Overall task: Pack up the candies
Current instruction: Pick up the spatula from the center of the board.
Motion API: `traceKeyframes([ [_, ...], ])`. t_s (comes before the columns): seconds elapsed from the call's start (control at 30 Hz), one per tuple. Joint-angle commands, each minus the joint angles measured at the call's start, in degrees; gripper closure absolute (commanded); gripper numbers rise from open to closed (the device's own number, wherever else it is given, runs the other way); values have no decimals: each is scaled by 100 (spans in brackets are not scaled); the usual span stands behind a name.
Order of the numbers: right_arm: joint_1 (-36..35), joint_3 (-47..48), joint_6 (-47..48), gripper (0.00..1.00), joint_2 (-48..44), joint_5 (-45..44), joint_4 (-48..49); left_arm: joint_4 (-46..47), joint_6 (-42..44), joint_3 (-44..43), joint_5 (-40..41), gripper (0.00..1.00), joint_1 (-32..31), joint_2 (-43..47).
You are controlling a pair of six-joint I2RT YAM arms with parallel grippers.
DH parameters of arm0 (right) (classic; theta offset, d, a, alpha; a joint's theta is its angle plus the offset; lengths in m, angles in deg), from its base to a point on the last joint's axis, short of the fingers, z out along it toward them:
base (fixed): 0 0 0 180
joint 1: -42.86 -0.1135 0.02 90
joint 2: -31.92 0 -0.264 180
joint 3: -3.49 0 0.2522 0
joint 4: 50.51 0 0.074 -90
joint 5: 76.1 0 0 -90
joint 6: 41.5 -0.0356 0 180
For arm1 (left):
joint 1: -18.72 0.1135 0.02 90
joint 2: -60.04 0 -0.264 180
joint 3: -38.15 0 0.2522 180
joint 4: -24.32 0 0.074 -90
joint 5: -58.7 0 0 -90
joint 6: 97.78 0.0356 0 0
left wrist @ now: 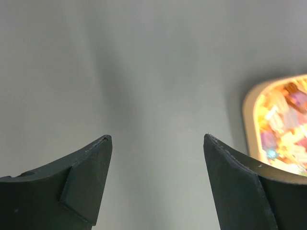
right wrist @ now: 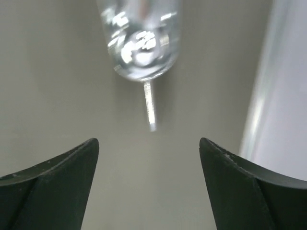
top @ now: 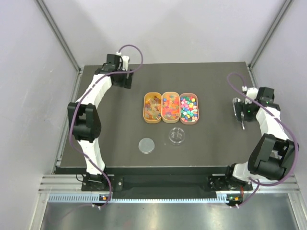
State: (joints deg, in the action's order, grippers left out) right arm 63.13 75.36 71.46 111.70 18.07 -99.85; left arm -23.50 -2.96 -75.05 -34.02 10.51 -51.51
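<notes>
- Candies [left wrist: 283, 120] lay outside both sets of jaws. In the left wrist view they showed only at the right edge, bright and blurred, inside the rim of an orange tray [left wrist: 249, 112]. That put them off to the side of the left gripper [left wrist: 157, 139] rather than between its fingers.
- The left gripper's jaws stood spread wide and held nothing, with bare table [left wrist: 144, 72] ahead of them.
- The right gripper [right wrist: 148, 141] was likewise spread and empty. Just beyond its fingertips lay a shiny tool [right wrist: 144, 38], a gleaming rounded head with a thin metal stem pointing back toward the jaws. Neither finger touched it, and what kind of tool it was could not be told.
- Only the top view showed the whole layout: three oval trays side by side at mid-table. The left one held amber gummies, the middle one orange-red pieces, and the right one mixed colours.
- The left gripper was beyond the trays to their left. The right gripper was well apart to their right, with open table between each gripper and the trays.
- Nearer the arm bases sat a clear round dish [top: 176, 136] and, to its left and apart from it, a flat lid [top: 147, 145].
</notes>
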Motion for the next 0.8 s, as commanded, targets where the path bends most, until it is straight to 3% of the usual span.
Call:
traceKeyframes([
  [0.0,-32,-317,692,17,-148,621,226,-935,29,-638,-158,19,-120,-455],
  [0.77,38,-484,824,42,924,516,1245,-777,89,-735,105,20,-339,-473],
])
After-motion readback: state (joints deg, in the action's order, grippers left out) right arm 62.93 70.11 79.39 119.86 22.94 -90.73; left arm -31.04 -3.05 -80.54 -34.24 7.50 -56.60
